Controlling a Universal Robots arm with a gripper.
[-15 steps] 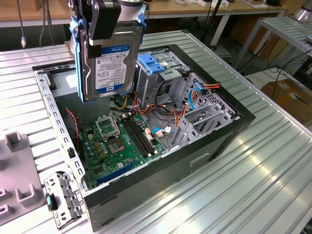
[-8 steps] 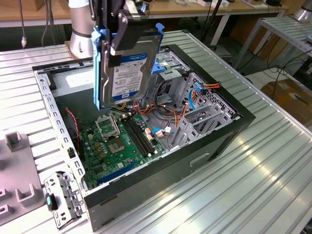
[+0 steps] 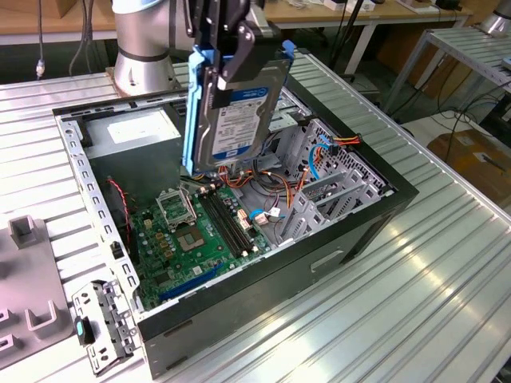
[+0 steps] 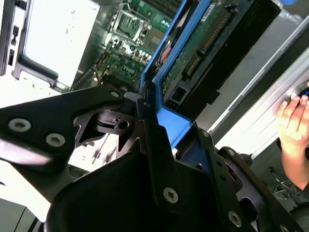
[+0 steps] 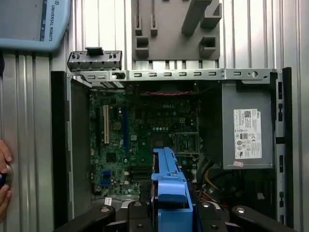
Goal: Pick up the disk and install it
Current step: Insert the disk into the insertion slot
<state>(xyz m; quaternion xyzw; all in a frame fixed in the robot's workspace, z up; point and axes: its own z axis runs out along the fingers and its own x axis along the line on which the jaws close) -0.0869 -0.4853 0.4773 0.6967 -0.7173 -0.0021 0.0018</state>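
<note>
The disk (image 3: 235, 112) hangs tilted on edge above the open computer case (image 3: 399, 195), its white and blue label facing the exterior view, with blue side rails. My gripper (image 3: 227, 68) is shut on its upper part, black fingers (image 3: 239, 56) pressed on the label side. In the second wrist view the disk (image 4: 212, 34) shows its green circuit side and a blue rail running out from my gripper (image 4: 159, 140). In the first wrist view the disk (image 5: 166, 179) appears edge-on in blue, held by the gripper (image 5: 169, 212) over the motherboard (image 5: 130, 140).
Inside the case lie the motherboard (image 3: 192, 239), a grey power supply (image 3: 132, 128) with a white sticker, a metal cage (image 3: 335, 191) and loose cables. A grey fixture (image 3: 24, 239) and a metal bracket (image 3: 104, 323) sit on the exterior view's left. A person's hand (image 4: 294, 121) rests beside the case.
</note>
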